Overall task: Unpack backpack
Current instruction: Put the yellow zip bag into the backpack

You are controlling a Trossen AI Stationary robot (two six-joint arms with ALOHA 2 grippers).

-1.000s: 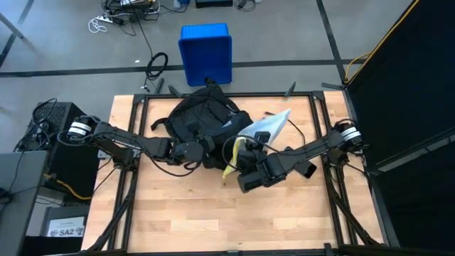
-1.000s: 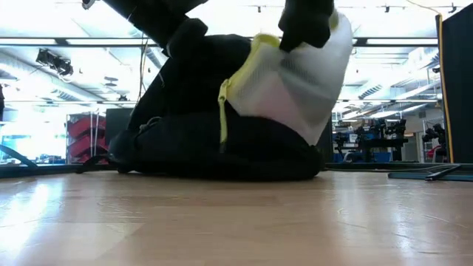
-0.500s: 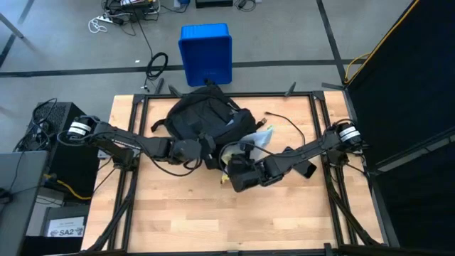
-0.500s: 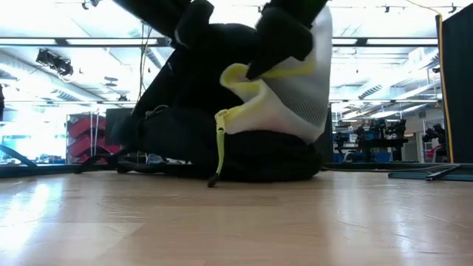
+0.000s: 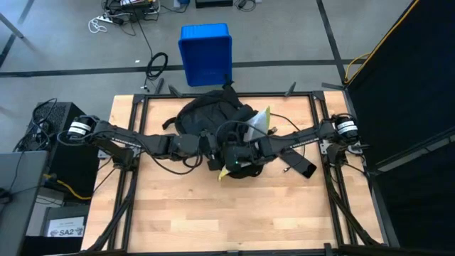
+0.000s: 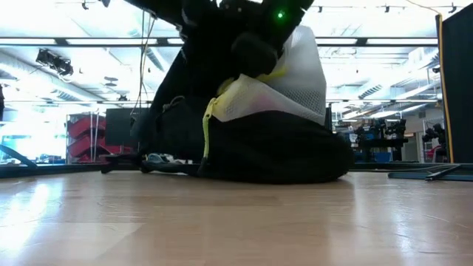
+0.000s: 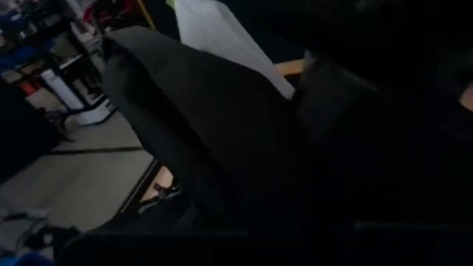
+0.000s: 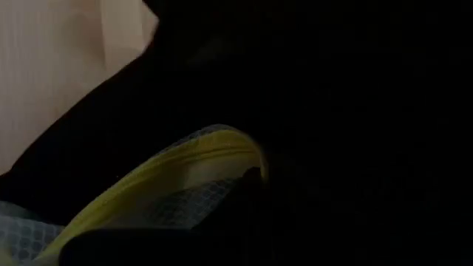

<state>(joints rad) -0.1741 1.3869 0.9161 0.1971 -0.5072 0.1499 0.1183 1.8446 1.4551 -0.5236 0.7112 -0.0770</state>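
My right gripper (image 5: pixel 229 158), clamped on the white mesh pouch (image 5: pixel 257 123) with yellow trim, has swung left onto the backpack (image 5: pixel 210 114) at the table's far middle. My left gripper (image 5: pixel 207 144), closed, is raised over the backpack. The pouch looks only partly out, so the unpacking isn't finished.

A white label (image 5: pixel 65 230) beside the table, at the high view's lower left corner, reads "SA2"; its smaller print is illegible. Nothing else can be read

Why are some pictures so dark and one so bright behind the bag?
Low view: bright room lights behind turn the backpack into a dark shape. Right wrist view: pressed close, nearly black, only the yellow-edged mesh pouch and some table top show. Left wrist view: dim and soft. High view: evenly lit.
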